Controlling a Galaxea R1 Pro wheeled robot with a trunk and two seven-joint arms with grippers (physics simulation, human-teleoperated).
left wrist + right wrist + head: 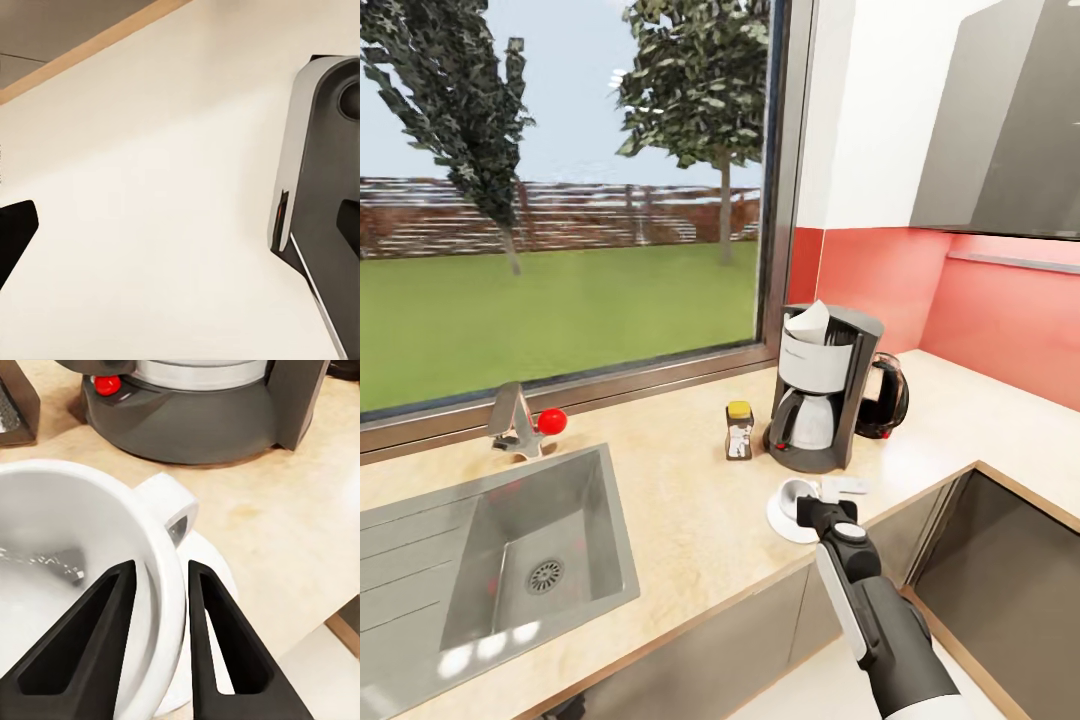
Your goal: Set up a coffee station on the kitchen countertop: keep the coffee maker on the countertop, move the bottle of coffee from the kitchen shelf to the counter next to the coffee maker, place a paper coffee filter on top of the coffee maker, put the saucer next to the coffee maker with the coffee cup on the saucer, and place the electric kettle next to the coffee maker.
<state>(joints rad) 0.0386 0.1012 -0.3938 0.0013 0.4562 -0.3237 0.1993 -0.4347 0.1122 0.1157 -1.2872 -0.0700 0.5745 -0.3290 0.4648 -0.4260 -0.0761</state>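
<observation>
Tabletop (690,520): coffee cup (82,585) on saucer (206,585); right tool (159,577) straddles cup wall. Left tool: can't tell. Bottle of coffee (739,431) label illegible.

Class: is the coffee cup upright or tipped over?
Upright: the coffee cup sits mouth-up on the saucer, its rim between the right gripper fingers.

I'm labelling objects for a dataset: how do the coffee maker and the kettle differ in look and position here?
The coffee maker is boxy, black with a white housing and carafe; the kettle is rounded, dark and smoky. The coffee maker stands taller than the kettle. The kettle sits partly hidden behind the coffee maker, and the coffee maker carries a paper filter on top. Both stand upright on the countertop.
</observation>
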